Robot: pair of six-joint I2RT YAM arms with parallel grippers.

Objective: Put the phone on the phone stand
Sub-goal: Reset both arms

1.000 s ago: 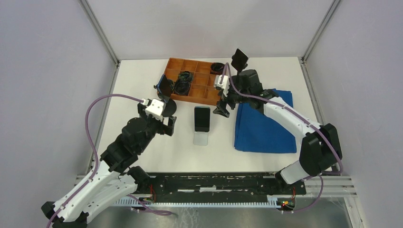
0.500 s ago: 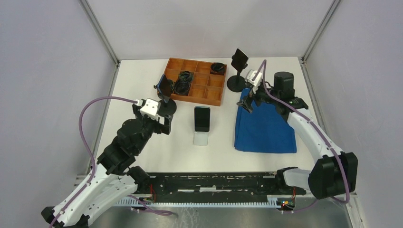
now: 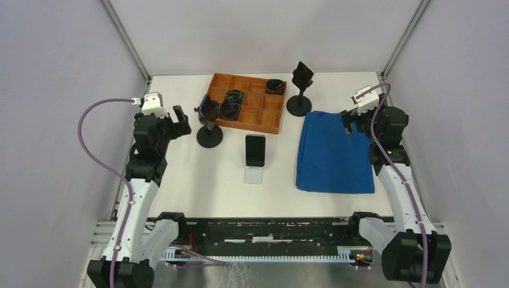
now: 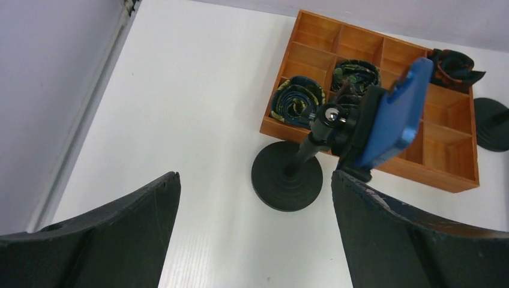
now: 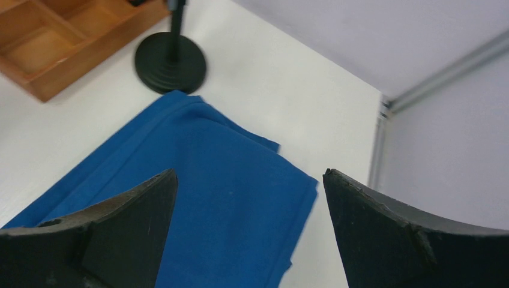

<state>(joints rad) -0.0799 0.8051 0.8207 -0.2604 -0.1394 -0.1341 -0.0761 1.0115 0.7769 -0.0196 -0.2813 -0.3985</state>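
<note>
A dark phone (image 3: 255, 149) stands propped upright on a clear phone stand (image 3: 255, 174) at the middle of the table, with neither gripper touching it. My left gripper (image 3: 180, 118) is open, well to the phone's left, near the table's left edge. In the left wrist view the left gripper (image 4: 253, 180) holds nothing between its fingers. My right gripper (image 3: 350, 120) is open over the far right corner of the blue cloth (image 3: 333, 153), far from the phone. The right wrist view shows the right gripper (image 5: 249, 175) holding nothing.
A black pole stand with a blue-cased phone (image 4: 396, 114) has its round base (image 4: 287, 183) just ahead of my left gripper. A second black pole stand (image 3: 299, 90) stands at the back. A wooden compartment tray (image 3: 249, 125) holds rolled dark items. The blue cloth (image 5: 198, 198) lies under my right gripper.
Both arms have drawn back from the centre. The right gripper swung from beside the phone to the cloth's far right corner. The left gripper moved left and towards the back.
</note>
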